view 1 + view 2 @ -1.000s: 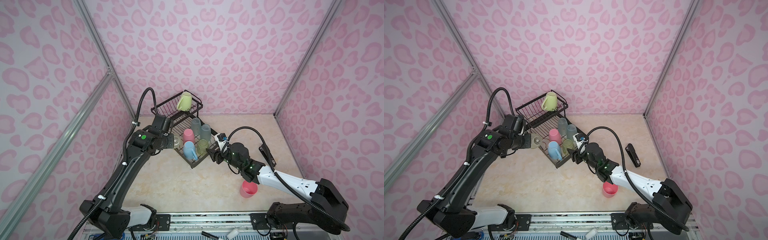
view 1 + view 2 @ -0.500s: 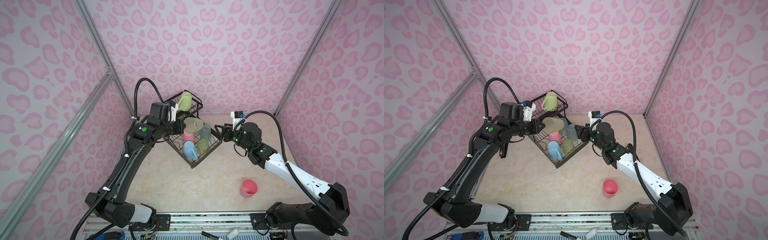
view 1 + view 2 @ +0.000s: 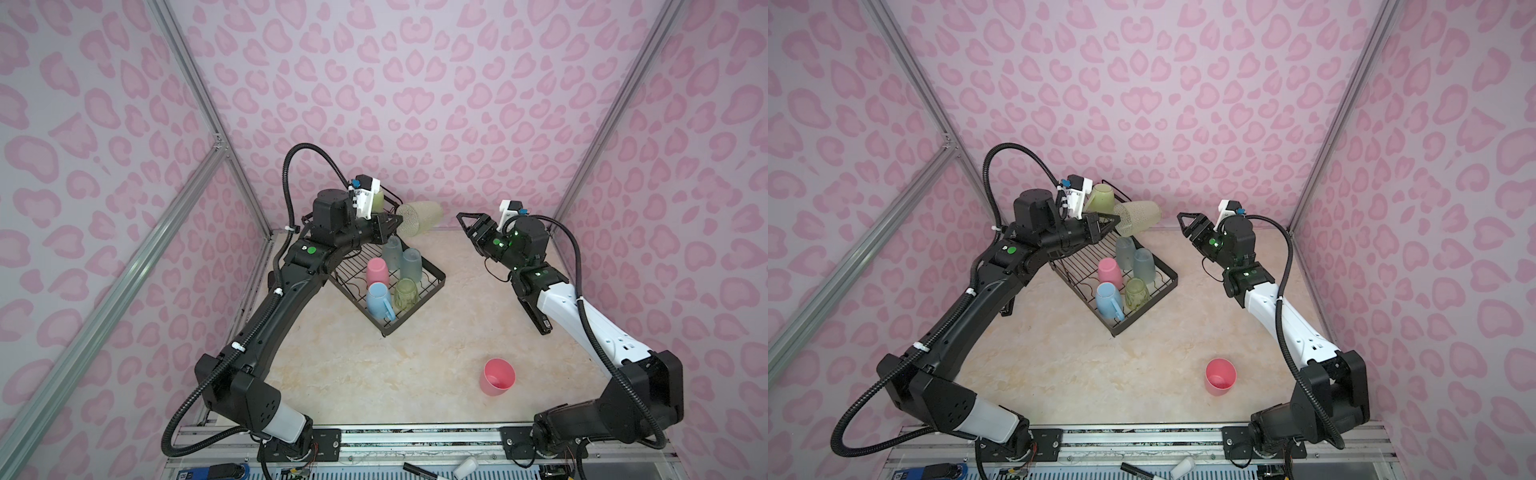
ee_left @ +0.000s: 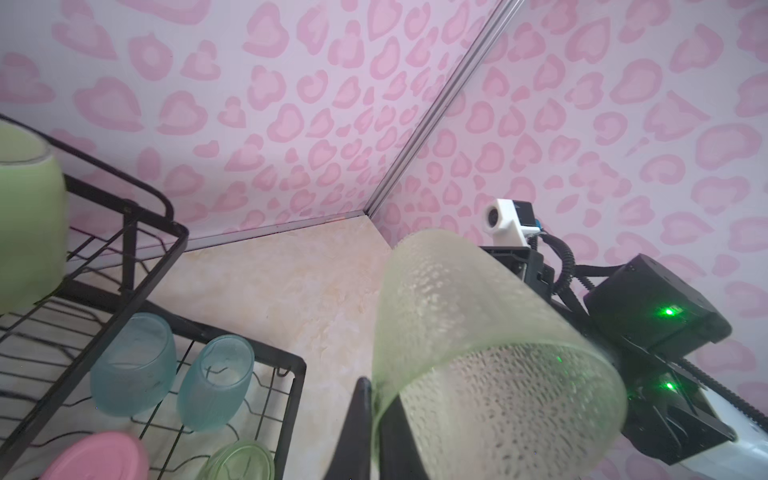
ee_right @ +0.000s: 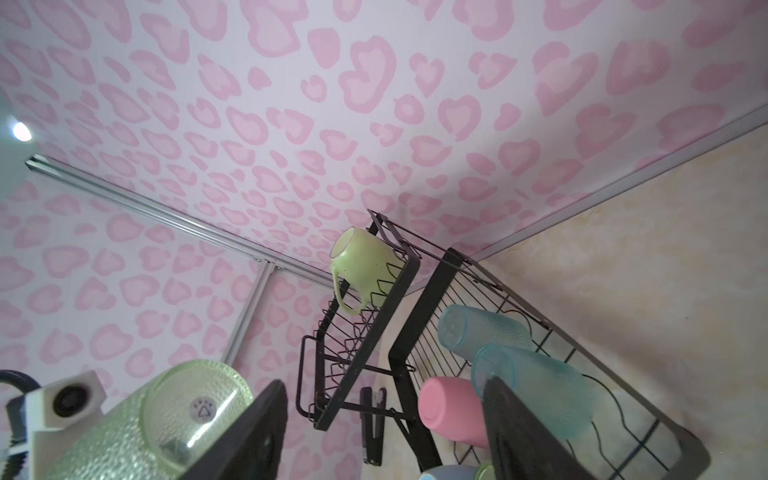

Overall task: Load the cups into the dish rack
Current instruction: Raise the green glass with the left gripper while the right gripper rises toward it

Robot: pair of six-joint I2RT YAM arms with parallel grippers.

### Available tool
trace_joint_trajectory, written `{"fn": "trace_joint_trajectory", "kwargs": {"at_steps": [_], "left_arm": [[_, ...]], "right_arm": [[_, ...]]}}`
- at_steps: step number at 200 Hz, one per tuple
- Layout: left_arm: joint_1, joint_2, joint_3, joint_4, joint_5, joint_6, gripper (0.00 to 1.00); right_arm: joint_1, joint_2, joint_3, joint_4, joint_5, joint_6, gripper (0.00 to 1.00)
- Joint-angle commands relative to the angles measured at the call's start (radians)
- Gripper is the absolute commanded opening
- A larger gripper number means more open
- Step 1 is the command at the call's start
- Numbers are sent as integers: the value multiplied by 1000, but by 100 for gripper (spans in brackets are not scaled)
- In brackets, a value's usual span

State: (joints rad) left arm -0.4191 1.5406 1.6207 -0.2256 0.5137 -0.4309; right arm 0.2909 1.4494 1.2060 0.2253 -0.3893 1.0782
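Above the dish rack (image 3: 352, 277), left hand (image 3: 394, 226) pinches the green tumbler (image 3: 420, 217) by its rim, apparently sideways. Right hand (image 3: 466, 226) is spread and empty. Placing step: next, invert the tumbler into a free tray slot. Loose pink cup (image 3: 498, 376) sits on the bench (image 3: 374, 374).

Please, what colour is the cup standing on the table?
The cup is pink, best in a top view.
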Motion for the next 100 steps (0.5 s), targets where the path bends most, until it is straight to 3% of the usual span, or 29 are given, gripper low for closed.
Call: {"fn": "trace_joint_trajectory", "kwargs": {"at_steps": [1, 63, 100], "left_arm": [[-18, 21, -18, 161, 11, 41, 3], [-67, 76, -53, 296, -35, 95, 3], [-81, 128, -36, 330, -42, 107, 3]], "right_arm": [[-13, 17, 16, 110, -57, 181, 77], [-24, 51, 12, 266, -91, 463, 78], [-26, 31, -2, 253, -60, 517, 78]]}}
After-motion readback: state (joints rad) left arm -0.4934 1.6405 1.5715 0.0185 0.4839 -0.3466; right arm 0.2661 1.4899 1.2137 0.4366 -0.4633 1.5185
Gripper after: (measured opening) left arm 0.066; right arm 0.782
